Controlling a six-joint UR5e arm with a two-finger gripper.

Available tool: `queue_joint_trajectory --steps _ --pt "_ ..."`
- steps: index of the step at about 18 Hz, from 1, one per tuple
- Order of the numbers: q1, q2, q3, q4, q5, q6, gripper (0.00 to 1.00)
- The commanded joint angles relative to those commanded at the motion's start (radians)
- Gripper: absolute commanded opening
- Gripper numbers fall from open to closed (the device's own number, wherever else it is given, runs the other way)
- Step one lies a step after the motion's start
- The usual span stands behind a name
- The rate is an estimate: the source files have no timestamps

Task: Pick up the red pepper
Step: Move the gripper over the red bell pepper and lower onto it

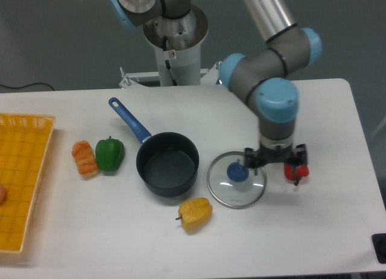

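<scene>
No readable writing is showing anywhere; only a small round red-marked sticker [172, 53], too small to read, is sitting on the robot's white base column [176, 43]. The grey arm with light-blue joint caps [277, 102] is reaching down from upper centre, its wrist pointing straight down at the white table [313, 231]. The black two-finger gripper [276, 160] is hanging low with its jaws spread apart and holding nothing. The small glossy red bell pepper [296, 171] is lying on the table just under the gripper's camera-right finger, partly hidden by it; contact cannot be told. Just camera-left of the gripper, a round glass lid with a blue knob [236, 179] is lying flat. Further camera-left, a dark saucepan with a blue handle [165, 160] is standing, then a green pepper [109, 153] and an orange-brown croissant [85, 158] side by side, and a yellow mesh basket [24, 176] at the far edge. A yellow pepper [194, 213] is lying nearer the camera, left of the gripper.
</scene>
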Motion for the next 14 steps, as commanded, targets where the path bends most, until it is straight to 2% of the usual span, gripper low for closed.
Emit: queue_joint_trajectory --steps 9,14 --pt "0.055 -0.031 -0.001 0.003 -0.008 -0.002 1.0" --pt "0.057 -0.046 0.0 0.008 -0.008 -0.005 1.0"
